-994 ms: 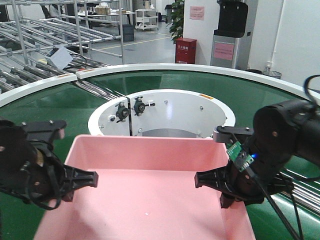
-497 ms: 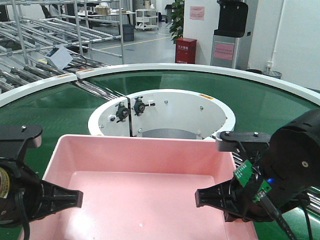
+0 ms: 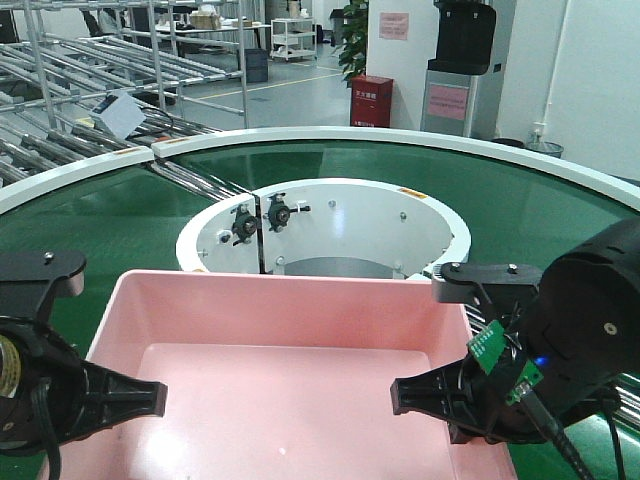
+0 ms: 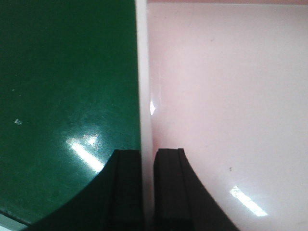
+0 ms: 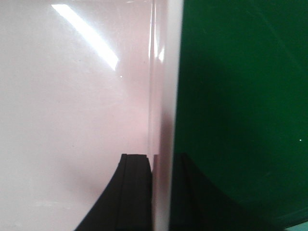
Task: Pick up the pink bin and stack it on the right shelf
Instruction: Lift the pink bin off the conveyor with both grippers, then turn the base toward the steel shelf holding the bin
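Walls of the pink bin (image 3: 290, 320) are pinched by the left tool (image 4: 147, 156) and the right tool (image 5: 161, 161).

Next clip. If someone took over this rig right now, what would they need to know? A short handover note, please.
Left gripper: shut on the left wall of the pink bin, one finger inside, one outside.
Right gripper: shut on the bin's right wall the same way.
Bin: upright and empty over the green conveyor belt, in front of the white centre ring. Whether it is lifted off the belt cannot be told.
Done: both grasps.
Left: lift, carry to the right shelf, which shows in no view, and stack it there.
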{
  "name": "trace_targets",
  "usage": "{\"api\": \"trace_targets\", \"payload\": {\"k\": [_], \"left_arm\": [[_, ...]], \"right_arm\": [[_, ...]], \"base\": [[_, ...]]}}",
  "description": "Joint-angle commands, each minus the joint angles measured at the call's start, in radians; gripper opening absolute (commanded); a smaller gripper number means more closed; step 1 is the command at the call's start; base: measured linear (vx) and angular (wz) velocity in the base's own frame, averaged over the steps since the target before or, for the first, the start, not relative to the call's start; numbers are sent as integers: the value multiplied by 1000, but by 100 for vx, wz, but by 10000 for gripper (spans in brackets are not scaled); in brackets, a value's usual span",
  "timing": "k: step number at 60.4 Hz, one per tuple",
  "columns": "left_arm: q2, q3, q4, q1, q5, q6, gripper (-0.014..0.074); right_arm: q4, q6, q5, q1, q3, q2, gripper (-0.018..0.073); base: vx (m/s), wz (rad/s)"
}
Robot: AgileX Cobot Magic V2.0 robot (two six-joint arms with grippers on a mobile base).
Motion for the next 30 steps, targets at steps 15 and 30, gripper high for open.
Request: {"api": "trace_targets", "payload": {"k": [15, 30], "left_arm": [[-36, -32, 60, 0, -43, -7, 94], [-36, -32, 60, 0, -43, -7, 94]], "right_arm": [[-77, -10, -15, -6, -26, -40, 49], [-76, -10, -16, -6, -26, -40, 49]], "base": [[0, -1], [-7, -23]]}}
